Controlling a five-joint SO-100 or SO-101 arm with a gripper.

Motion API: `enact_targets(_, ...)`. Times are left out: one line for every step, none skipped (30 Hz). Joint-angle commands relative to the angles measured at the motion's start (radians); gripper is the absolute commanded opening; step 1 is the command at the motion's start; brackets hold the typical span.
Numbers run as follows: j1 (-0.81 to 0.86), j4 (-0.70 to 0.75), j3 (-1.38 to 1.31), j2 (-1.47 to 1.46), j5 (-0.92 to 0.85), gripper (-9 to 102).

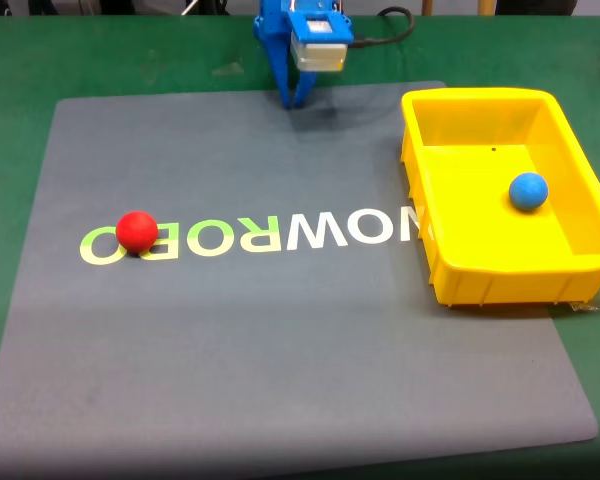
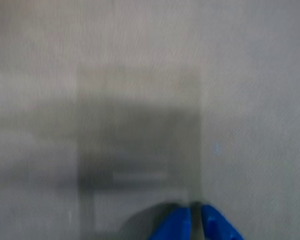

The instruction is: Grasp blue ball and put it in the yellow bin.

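Note:
The blue ball rests on the floor of the yellow bin, toward the bin's right side in the fixed view. My blue gripper points straight down at the far edge of the grey mat, well left of the bin. Its two fingers are pressed together with nothing between them. In the wrist view the gripper shows as two blue tips at the bottom edge, nearly touching, over blurred grey mat.
A red ball lies on the left part of the grey mat, on the pale lettering. The mat lies on a green table. The bin sits on the mat's right edge.

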Motion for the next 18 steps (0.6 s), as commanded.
enact_targets(-0.02,0.044,0.031,0.014,0.052,0)
enact_targets(-0.029,0.044,0.031,0.014,0.06,0)
enact_targets(-0.037,0.044,0.031,0.014,0.064,0)
enact_targets(-0.04,0.044,0.031,0.014,0.064,0)
enact_targets(-0.04,0.046,0.031,0.014,0.064,0)
enact_targets(-0.04,0.046,0.031,0.014,0.064,0)
enact_targets(-0.04,0.046,0.031,0.014,0.064,0)
enact_targets(-0.04,0.046,0.031,0.014,0.064,0)
enact_targets(-0.04,0.046,0.031,0.014,0.064,0)
enact_targets(-0.04,0.046,0.031,0.014,0.066,0)
enact_targets(-0.041,0.046,0.031,0.014,0.067,0)
enact_targets(-0.041,0.046,0.031,0.014,0.069,0)
enact_targets(-0.043,0.046,0.031,0.011,0.071,0)
enact_targets(-0.048,0.046,0.031,0.006,0.075,0)
enact_targets(-0.048,0.046,0.031,0.006,0.075,0)
enact_targets(-0.048,0.046,0.031,0.006,0.075,0)
enact_targets(-0.048,0.046,0.031,0.006,0.075,0)
enact_targets(-0.048,0.046,0.031,0.005,0.075,0)
